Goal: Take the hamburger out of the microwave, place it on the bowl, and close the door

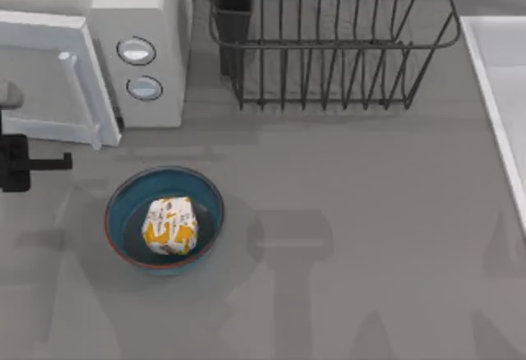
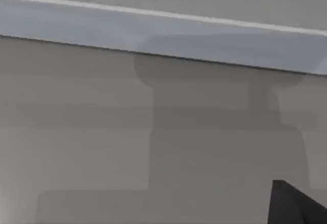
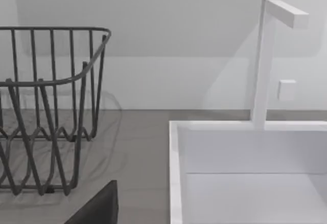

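Paper-wrapped hamburger [image 1: 170, 225] rests inside the round blue bowl [image 1: 122, 200]. Flat white door [image 1: 49, 76] stands ajar. My left hand [image 1: 41, 161]: grip state indeterminate.

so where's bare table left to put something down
Widest bare patch: right of the bowl, in front of the dish rack, up to the sink. Crowded at left: door ajar, left tool beside it, hamburger in bowl.

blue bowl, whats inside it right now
The round blue bowl holds the paper-wrapped hamburger, white with orange-yellow print. The bundle covers the middle of the bowl's floor, so anything under it is hidden.
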`<move>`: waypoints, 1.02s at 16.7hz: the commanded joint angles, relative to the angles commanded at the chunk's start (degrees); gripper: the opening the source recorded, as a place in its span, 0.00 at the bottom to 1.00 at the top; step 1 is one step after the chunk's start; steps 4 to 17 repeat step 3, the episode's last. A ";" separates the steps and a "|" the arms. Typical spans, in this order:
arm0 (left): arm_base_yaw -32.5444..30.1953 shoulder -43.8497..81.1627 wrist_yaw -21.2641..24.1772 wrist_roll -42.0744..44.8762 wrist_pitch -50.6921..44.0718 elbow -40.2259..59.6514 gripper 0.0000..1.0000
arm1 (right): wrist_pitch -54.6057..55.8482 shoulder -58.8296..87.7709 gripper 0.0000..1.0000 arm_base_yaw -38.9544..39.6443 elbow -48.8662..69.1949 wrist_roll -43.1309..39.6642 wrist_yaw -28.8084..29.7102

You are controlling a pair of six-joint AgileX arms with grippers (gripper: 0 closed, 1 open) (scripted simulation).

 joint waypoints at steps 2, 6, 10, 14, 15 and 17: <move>-0.18 1.58 -0.11 -0.10 0.88 1.21 0.00 | 0.00 0.00 1.00 0.00 0.00 0.00 0.00; -0.18 1.60 -0.11 -0.10 0.89 1.23 0.00 | 0.00 0.00 1.00 0.00 0.00 0.00 0.00; -0.18 1.60 -0.11 -0.10 0.89 1.23 0.00 | 0.00 0.00 1.00 0.00 0.00 0.00 0.00; -0.18 1.60 -0.11 -0.10 0.89 1.23 0.00 | 0.00 0.00 1.00 0.00 0.00 0.00 0.00; -0.18 1.60 -0.11 -0.10 0.89 1.23 0.00 | 0.00 0.00 1.00 0.00 0.00 0.00 0.00; -0.18 1.60 -0.11 -0.10 0.89 1.23 0.00 | 0.00 0.00 1.00 0.00 0.00 0.00 0.00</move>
